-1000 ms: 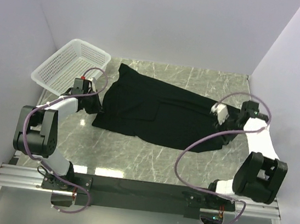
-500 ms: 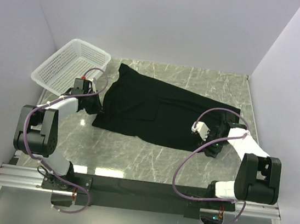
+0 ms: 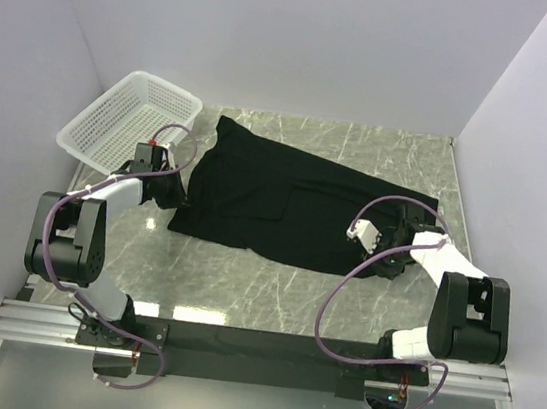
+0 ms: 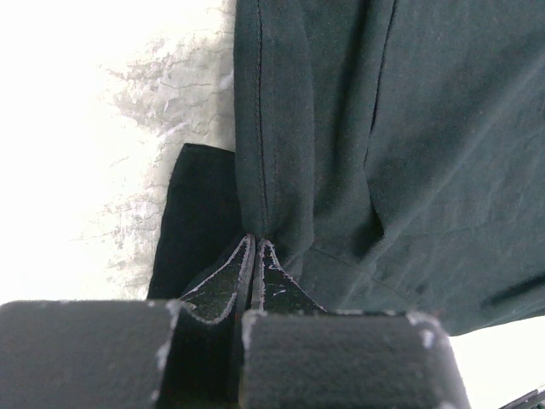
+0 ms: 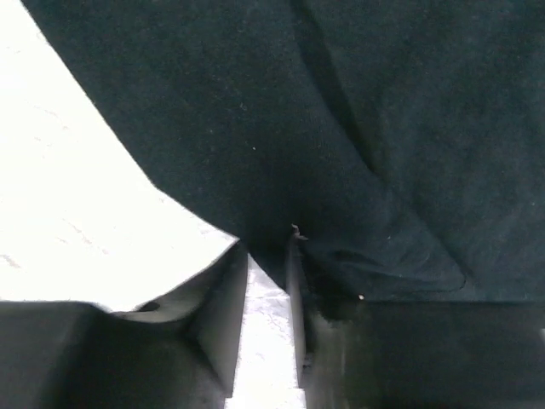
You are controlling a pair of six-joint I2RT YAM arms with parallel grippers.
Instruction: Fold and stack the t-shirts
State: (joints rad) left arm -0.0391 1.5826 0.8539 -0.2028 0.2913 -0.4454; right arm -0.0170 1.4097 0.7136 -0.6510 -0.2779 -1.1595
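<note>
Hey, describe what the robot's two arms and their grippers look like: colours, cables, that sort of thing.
The left arm and right arm both pair white link shells with chunky black joint housings. A purple cable loops loosely along each arm. The left gripper and right gripper have black fingers, scuffed pale at the edges. Both bases sit on a silver rail.

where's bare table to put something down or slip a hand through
Widest bare table: the near strip between the t-shirt hem and the arm bases. A thinner strip lies between shirt and back wall, far right. Crowded: between white basket and shirt, where the left fingers pinch cloth, and the near right corner around the right fingers.
</note>
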